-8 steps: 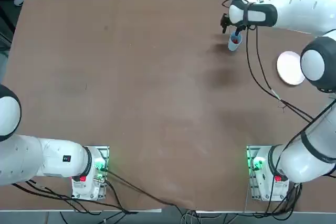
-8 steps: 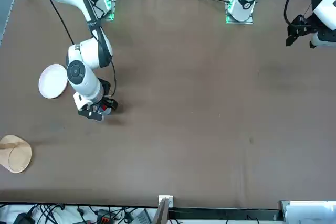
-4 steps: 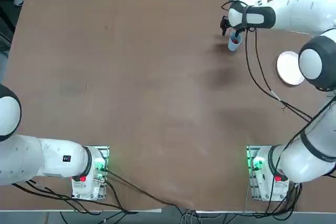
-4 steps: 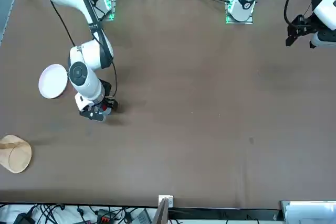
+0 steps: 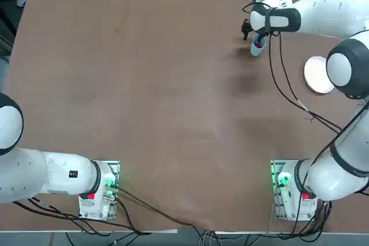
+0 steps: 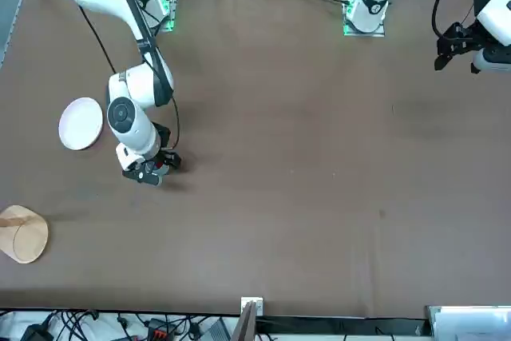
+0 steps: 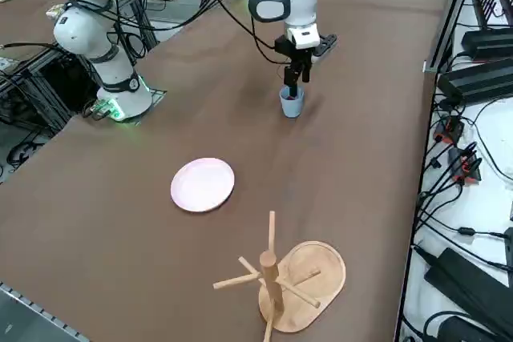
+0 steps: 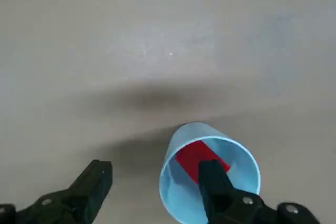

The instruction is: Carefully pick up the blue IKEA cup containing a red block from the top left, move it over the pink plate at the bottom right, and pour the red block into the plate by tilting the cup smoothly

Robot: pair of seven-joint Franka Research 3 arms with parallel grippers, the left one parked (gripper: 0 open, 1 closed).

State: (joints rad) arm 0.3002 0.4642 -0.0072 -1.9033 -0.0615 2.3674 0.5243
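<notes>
The blue IKEA cup (image 8: pixel 210 182) stands upright on the brown table with the red block (image 8: pixel 195 157) lying inside it. It also shows under the wrist in the top view (image 5: pixel 255 48) and in the right side view (image 7: pixel 291 103). My right gripper (image 8: pixel 155 174) hangs open directly over the cup (image 7: pixel 294 79), one finger (image 8: pixel 212 184) above the cup's mouth and the other finger (image 8: pixel 93 182) well outside its wall, neither touching it. In the front view my right gripper (image 6: pixel 152 172) covers the cup. The pink plate (image 5: pixel 317 74) (image 7: pixel 203 184) lies empty, apart from the cup.
A tan wooden peg stand (image 7: pixel 280 274) on a round base sits near the table corner beyond the plate, also in the front view (image 6: pixel 22 233). Black cables (image 5: pixel 285 79) hang from the arm between cup and plate. Cable clutter lines the table's edges.
The right wrist has stayed in place over the cup. The cup, block and plate have not moved, and the fingers stay open.
</notes>
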